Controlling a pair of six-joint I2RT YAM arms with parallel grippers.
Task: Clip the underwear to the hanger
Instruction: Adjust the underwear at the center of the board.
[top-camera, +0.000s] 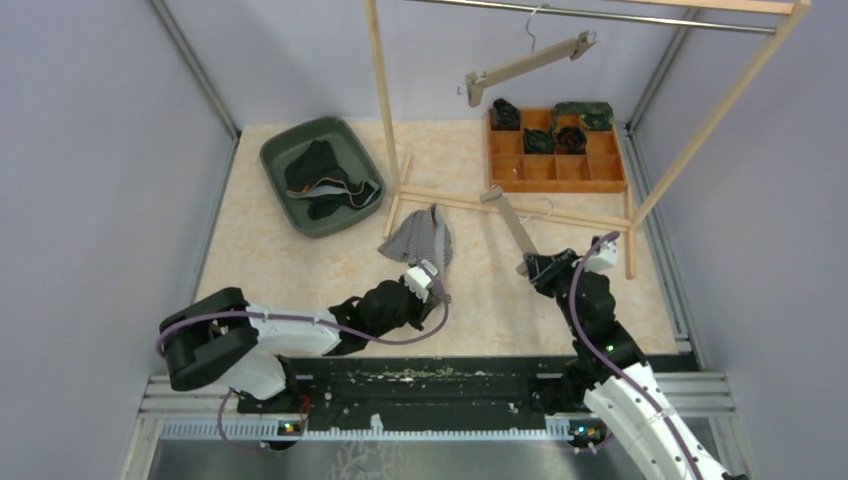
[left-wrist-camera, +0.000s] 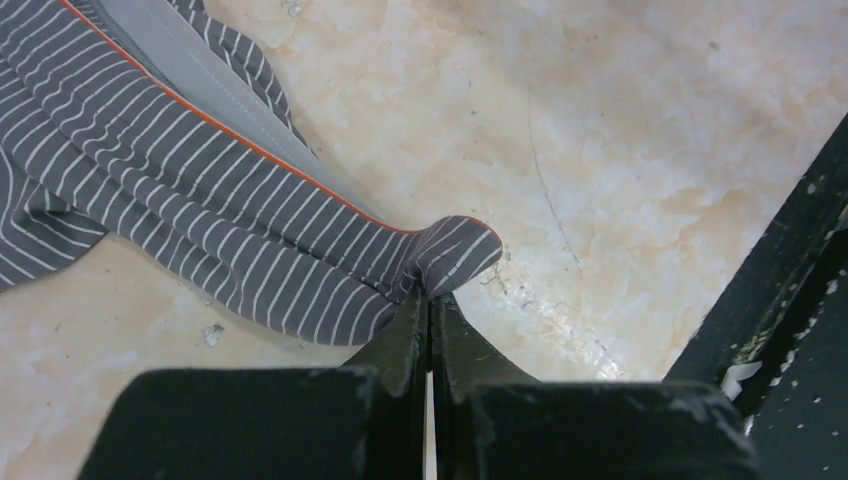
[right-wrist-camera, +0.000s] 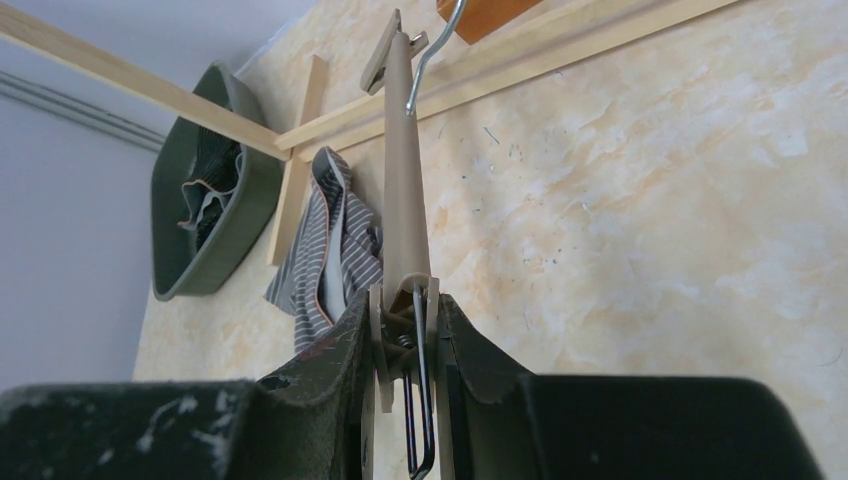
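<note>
Both clamp: left tool (left-wrist-camera: 430, 300) pinches a fold of underwear (left-wrist-camera: 200, 200) at its tips, right tool (right-wrist-camera: 405, 320) grips the hanger (right-wrist-camera: 403, 180) end.

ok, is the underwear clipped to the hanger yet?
No: the striped underwear lies on the table, pinched by the left gripper, apart from the hanger held in the right gripper.

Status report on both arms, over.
Left gripper pinching striped underwear. Right gripper clamped on hanger clip. Not yet clipped. Rack base bar near hanger.
</note>
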